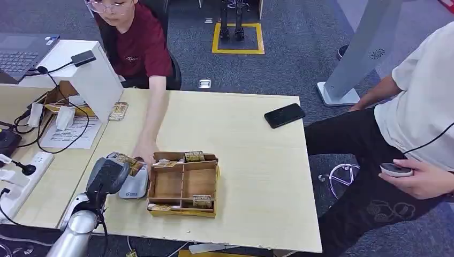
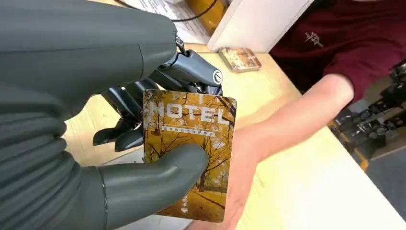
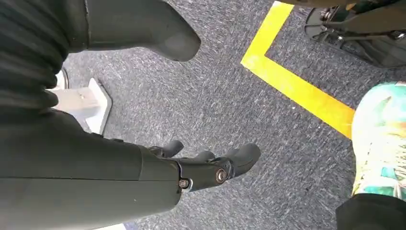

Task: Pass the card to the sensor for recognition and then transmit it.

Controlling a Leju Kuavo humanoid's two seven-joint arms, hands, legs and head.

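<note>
now, card over the sensor, person reaching in

left hand [image 2: 143, 143] pinches the hotel card [image 2: 189, 153] above the sensor [image 1: 134, 186] near the table's front-left corner; hold it flat and steady. right hand [image 3: 210, 167] hangs with fingers apart.

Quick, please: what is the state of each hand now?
Left hand: holding the hotel card between thumb and fingers.
Right hand: open, holding nothing, above the floor.

Your robot's left arm reaches in low over the table edge, left hand [image 2: 143, 143] pinching the card [image 2: 191, 153] w/ thumb pressed on its face, dark fingers [image 2: 124, 124] behind. Right hand [image 3: 206, 167] hangs over the floor, fingers apart, slightly curled, holding nothing.
</note>
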